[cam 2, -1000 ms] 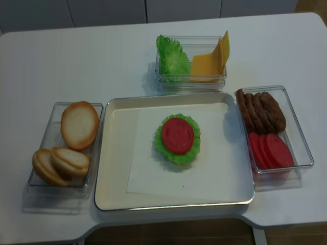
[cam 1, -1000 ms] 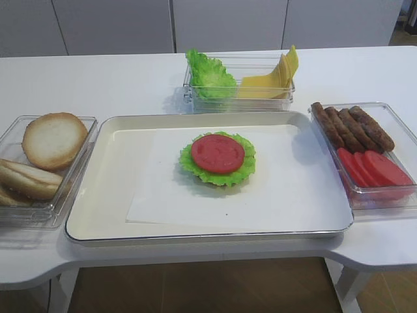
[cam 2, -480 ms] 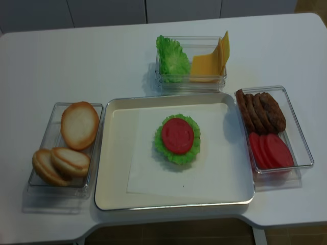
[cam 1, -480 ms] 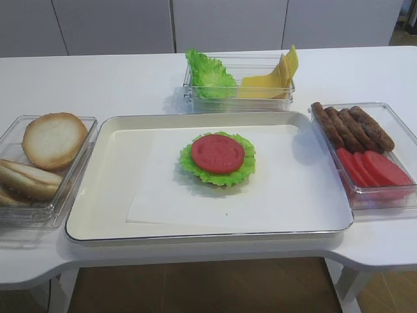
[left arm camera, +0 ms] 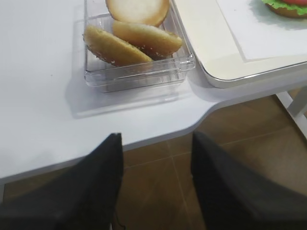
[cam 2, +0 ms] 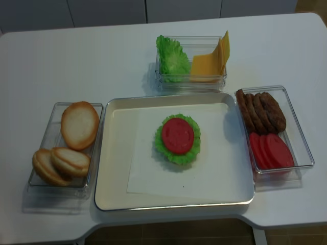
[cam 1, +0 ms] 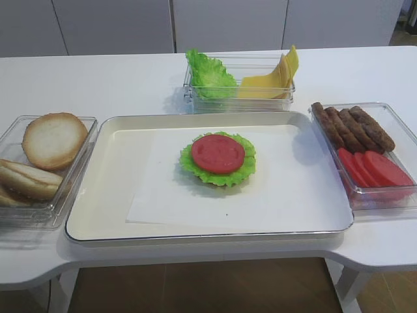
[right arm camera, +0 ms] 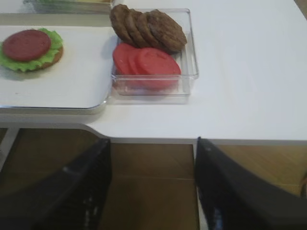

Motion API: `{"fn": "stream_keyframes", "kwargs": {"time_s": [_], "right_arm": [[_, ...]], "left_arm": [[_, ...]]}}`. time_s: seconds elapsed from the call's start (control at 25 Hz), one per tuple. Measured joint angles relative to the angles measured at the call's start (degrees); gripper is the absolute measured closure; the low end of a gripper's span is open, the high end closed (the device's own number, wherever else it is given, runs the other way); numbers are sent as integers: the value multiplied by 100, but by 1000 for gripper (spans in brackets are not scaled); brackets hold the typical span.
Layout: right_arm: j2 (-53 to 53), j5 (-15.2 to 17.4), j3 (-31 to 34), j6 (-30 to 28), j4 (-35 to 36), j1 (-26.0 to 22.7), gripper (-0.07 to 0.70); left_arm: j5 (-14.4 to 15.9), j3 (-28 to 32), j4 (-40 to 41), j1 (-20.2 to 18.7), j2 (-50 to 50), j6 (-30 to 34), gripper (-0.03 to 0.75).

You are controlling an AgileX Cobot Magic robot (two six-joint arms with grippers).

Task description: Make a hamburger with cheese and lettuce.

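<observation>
We find the right end effector (right arm camera: pixel 151 191) held higher than the table top, off the front of the white table (right arm camera: pixel 240 72); its two dark fingers stand well apart with only brown floor between them, holding nothing. The left end effector (left arm camera: pixel 156 187) hangs likewise off the front of the table on its own side, fingers spread wide and holding nothing.

Ahead of the right end effector and just beyond the table edge sits a clear plastic box (right arm camera: pixel 192 52) holding overlapping red tomato slices (right arm camera: pixel 146 64) nearer to it and brown round patties (right arm camera: pixel 148 26) farther away. To the left of that box, touching or nearly touching it, lies the cream rectangular tray with a metal rim (right arm camera: pixel 72 103).

The hamburger (right arm camera: pixel 29 50), a low stack of ruffled green lettuce (right arm camera: pixel 53 40) topped by a red tomato slice, rests on white paper (cam 1: pixel 287 189) in the tray, ahead and well to the left of the right end effector. The pale yellow-orange cheese squares (cam 1: pixel 273 81) stand in a clear box (cam 2: pixel 191 81) at the far side of the tray, beside a bunchy green leaf (cam 1: pixel 208 75).

Ahead of the left end effector a clear box (left arm camera: pixel 139 72) holds pale round bun halves (left arm camera: pixel 139 40)
</observation>
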Motion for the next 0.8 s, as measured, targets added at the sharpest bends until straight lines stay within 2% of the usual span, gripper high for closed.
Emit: {"fn": "stream_keyframes", "kwargs": {"time_s": [0.2, 0.52, 0.8], "right_arm": [[0, 0, 373, -33, -656, 0, 203], [0, 0, 564, -12, -668, 0, 202], [0, -196, 629, -12, -646, 0, 201]], "left_arm": [[0, 0, 0, 0, 0, 0, 373], [0, 0, 0, 0, 0, 0, 373], [0, 0, 0, 0, 0, 0, 373]]}}
